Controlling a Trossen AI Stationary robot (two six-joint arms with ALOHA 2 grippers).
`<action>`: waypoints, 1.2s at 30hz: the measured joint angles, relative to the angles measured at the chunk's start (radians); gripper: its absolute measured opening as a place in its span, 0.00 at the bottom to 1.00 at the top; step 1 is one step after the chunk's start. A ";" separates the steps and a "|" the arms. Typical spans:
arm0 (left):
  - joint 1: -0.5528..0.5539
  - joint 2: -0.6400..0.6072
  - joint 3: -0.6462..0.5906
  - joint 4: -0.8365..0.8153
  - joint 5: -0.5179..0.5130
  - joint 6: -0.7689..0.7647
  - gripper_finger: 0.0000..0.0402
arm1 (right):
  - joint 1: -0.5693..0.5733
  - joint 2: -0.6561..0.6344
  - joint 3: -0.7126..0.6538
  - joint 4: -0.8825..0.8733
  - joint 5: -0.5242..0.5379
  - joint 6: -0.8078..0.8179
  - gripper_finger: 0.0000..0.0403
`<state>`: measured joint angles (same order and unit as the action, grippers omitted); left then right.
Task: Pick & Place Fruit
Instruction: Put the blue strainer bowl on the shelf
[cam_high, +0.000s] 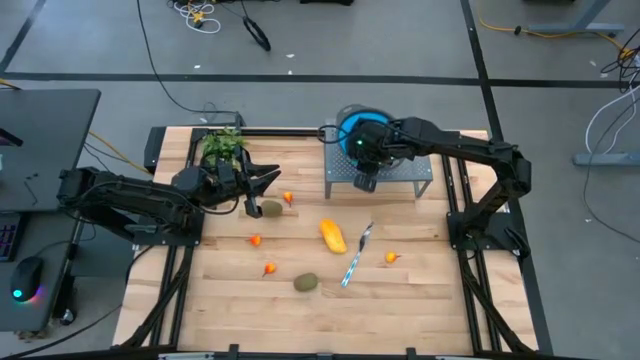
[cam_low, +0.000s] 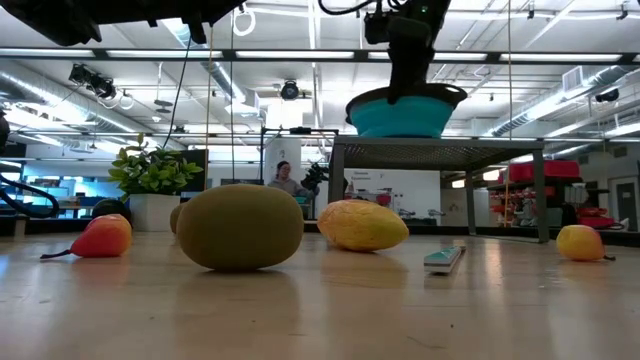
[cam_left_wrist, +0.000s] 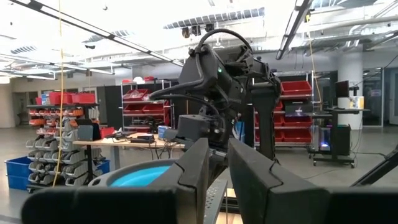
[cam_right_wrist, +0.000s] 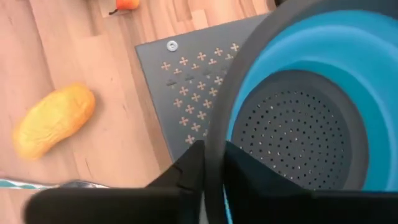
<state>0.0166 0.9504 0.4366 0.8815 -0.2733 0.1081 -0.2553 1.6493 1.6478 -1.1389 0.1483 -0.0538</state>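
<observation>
Right gripper (cam_right_wrist: 211, 180) is pinched on the dark rim of the blue collapsible colander bowl (cam_high: 362, 130), which sits on the grey perforated metal stand (cam_high: 415, 172) at the far centre-right of the wooden table (cam_high: 420, 300); one finger sits inside the rim, one outside. The right arm reaches in from the right, wrist angled down over the bowl. The bowl shows no fruit inside. The yellow-orange oblong fruit (cam_high: 333, 236) lies on the table just nearward of the stand, long axis running far-left to near-right; the silver-blue utensil (cam_high: 357, 256) lies just right of it. Left gripper (cam_high: 262, 182) hovers at the far left, fingers pressed nearly together on nothing, pointing right toward the bowl. One olive-brown kiwi-like oval (cam_high: 271, 209) lies just nearward of it, making the left arm the nearer for that piece. The second oval (cam_high: 306, 283) lies near centre. Small orange-red bits are scattered between.
</observation>
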 joint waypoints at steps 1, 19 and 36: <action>0.000 0.000 0.000 0.000 0.000 0.000 0.18 | 0.006 0.000 0.000 0.003 0.004 -0.008 0.10; 0.000 0.000 0.000 0.000 0.000 -0.003 0.18 | 0.061 0.000 0.000 0.091 0.061 -0.078 0.07; 0.000 0.000 0.000 0.000 0.000 -0.004 0.18 | 0.065 0.000 0.000 0.045 0.150 -0.203 0.12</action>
<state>0.0166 0.9504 0.4366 0.8814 -0.2731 0.1043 -0.1899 1.6493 1.6478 -1.0942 0.2980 -0.2566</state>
